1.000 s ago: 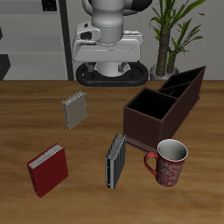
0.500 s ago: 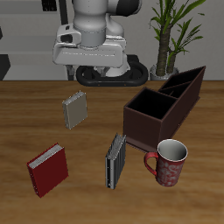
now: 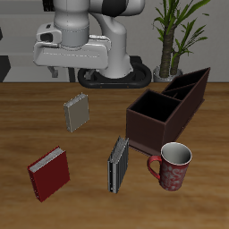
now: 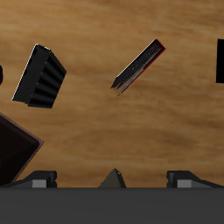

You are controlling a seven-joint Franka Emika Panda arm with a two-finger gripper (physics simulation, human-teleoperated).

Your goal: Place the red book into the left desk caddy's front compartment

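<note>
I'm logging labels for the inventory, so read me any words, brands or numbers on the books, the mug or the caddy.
No readable text on anything.
The red book has a plain cover.
The mug carries a red and white pattern, no letters.
The desk caddy is unmarked.

Even, bright rendered light; soft shadows, sharp focus throughout.

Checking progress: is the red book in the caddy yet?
Out. The red book lies on the table, apart from the caddy.
</note>
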